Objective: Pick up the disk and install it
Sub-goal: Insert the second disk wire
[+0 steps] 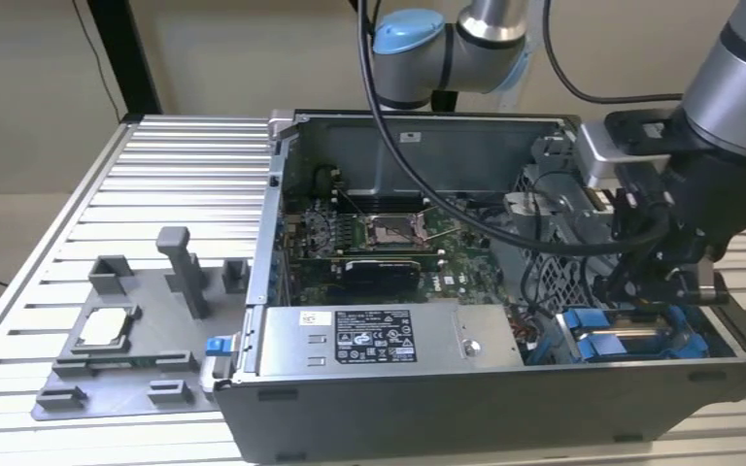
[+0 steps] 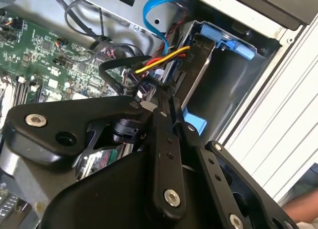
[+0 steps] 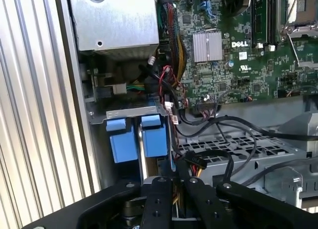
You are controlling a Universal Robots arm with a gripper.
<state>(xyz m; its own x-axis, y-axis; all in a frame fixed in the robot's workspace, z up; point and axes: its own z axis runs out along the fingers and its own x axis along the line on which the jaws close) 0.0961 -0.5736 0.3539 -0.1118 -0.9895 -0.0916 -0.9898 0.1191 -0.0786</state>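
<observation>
Judged as the seating stage of the install: end effector (image 2: 161, 97) closed on nothing, tips just beside the disk (image 2: 196, 75) standing in its blue frame in the corner bay of the computer case (image 1: 477, 388), calling for care around the cables (image 2: 164, 57) alongside.

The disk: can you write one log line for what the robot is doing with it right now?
gripper: low in computer case, over drive bay | disk: standing in bay, blue frame | fingers: cannot tell
</observation>
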